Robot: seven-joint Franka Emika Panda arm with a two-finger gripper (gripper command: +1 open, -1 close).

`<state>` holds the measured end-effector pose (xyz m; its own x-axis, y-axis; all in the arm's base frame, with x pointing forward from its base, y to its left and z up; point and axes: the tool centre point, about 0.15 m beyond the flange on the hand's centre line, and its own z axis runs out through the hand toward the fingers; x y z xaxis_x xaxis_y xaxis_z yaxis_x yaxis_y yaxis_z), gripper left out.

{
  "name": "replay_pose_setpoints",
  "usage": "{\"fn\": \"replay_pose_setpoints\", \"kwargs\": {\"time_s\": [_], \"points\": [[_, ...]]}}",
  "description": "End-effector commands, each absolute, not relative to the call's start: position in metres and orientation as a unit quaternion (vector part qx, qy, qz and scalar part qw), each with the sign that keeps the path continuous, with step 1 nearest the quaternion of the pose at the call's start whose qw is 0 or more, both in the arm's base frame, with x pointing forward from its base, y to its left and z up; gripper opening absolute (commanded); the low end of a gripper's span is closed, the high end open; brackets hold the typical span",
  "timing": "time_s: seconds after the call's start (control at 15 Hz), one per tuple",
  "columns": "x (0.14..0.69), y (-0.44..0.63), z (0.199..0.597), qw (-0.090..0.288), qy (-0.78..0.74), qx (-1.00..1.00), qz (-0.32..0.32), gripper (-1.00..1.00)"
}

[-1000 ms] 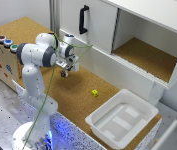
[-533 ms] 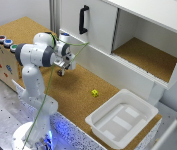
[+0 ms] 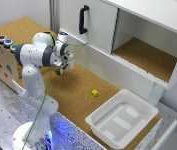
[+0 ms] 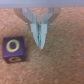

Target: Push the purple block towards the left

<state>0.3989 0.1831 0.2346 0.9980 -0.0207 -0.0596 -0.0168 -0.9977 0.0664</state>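
The purple block (image 4: 13, 48) is a small dark purple cube with a yellow ring mark, lying on the cork surface in the wrist view. My gripper (image 4: 40, 40) is shut and empty, its fingertips pressed together and low over the cork, just beside the block with a small gap between them. In the exterior view my gripper (image 3: 61, 69) points down at the cork near the cabinet front. The block is a small dark shape close by the fingers there.
A tiny yellow block (image 3: 94, 93) lies on the cork. A white tray (image 3: 97, 122) stands at the exterior view's lower right. A white cabinet (image 3: 100, 30) with a black handle (image 3: 82, 20) and an open compartment lies behind. A box with buttons (image 3: 0, 60) stands at the left.
My gripper has moved slightly toward the exterior view's left. The yellow block and the tray have not moved.
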Motion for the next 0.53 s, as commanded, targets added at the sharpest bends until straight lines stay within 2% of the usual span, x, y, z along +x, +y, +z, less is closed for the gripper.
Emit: {"fn": "replay_pose_setpoints", "kwargs": {"time_s": [0.0,0.13,0.47], "points": [[0.397,0.147,0.306,0.016,-0.054,0.998,0.003,1.0],[0.4,0.146,0.311,0.006,-0.048,0.999,0.014,1.0],[0.41,0.138,0.31,0.011,-0.059,0.998,0.03,1.0]]}}
